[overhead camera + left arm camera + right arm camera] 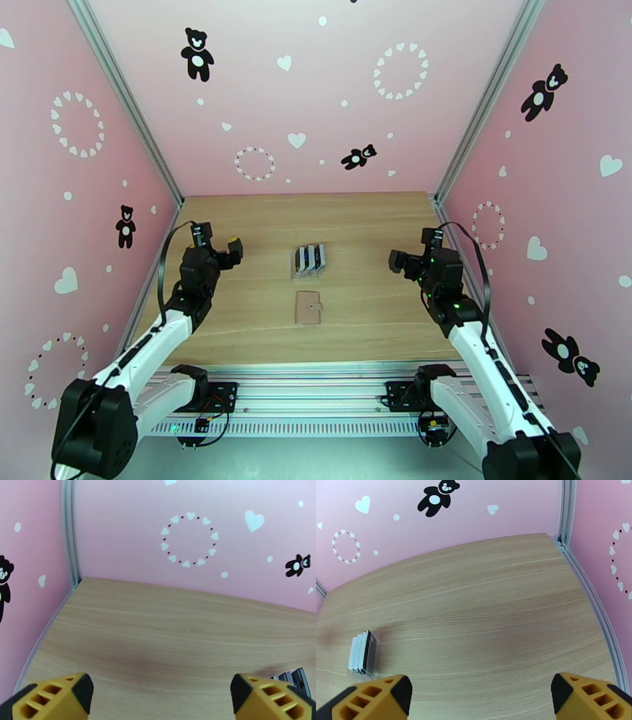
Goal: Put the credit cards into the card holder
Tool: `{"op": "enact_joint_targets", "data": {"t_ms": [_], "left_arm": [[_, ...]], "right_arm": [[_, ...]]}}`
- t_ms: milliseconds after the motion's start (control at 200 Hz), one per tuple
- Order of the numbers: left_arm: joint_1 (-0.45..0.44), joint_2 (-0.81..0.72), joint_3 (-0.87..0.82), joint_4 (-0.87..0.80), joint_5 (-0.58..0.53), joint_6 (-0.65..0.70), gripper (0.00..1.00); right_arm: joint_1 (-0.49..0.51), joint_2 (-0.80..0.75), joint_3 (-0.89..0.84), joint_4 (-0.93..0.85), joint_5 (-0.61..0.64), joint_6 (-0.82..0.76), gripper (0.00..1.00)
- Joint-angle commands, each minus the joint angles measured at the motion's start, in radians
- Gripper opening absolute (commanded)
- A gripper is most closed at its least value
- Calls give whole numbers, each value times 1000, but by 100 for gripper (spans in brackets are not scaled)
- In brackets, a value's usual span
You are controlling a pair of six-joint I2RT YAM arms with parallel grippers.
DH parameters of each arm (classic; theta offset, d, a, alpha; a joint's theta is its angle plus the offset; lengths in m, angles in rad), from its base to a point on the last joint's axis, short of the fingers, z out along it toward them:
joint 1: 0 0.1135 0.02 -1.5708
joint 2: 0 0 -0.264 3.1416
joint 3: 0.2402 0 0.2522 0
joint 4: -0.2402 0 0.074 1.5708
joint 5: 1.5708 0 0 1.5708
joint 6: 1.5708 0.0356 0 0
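Both the left pincer [234,249] and right pincer [397,260] gape empty, and those thin credit cards [356,654], standing on edge, could slip from a pinch.

This is a staged robot test booth in a lab, not a lived-in room. A light wood tabletop [363,229] is boxed on three sides by pink panels [316,103] printed with black teddy bears [197,54] and white heart rings [400,71]. Aluminium corner posts [126,95] join the panels. White robot arms [150,347] are bolted to a slotted metal rail [316,391] along the tabletop's near edge.
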Motion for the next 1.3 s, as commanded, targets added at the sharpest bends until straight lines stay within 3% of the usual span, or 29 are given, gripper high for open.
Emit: {"op": "enact_joint_targets", "data": {"t_ms": [0, 385, 801, 1297], "left_arm": [[16, -8, -37, 88, 34, 62, 98], [171, 32, -191, 316, 73, 13, 98], [181, 215, -214, 430, 60, 47, 98], [220, 342, -239, 616, 181, 60, 98]], "right_arm": [[-3, 20, -4, 65, 34, -22, 99], [-2, 46, -54, 186, 10, -101, 98], [0, 188, -87, 339, 74, -163, 97], [17, 303, -193, 613, 186, -237, 96]]}}
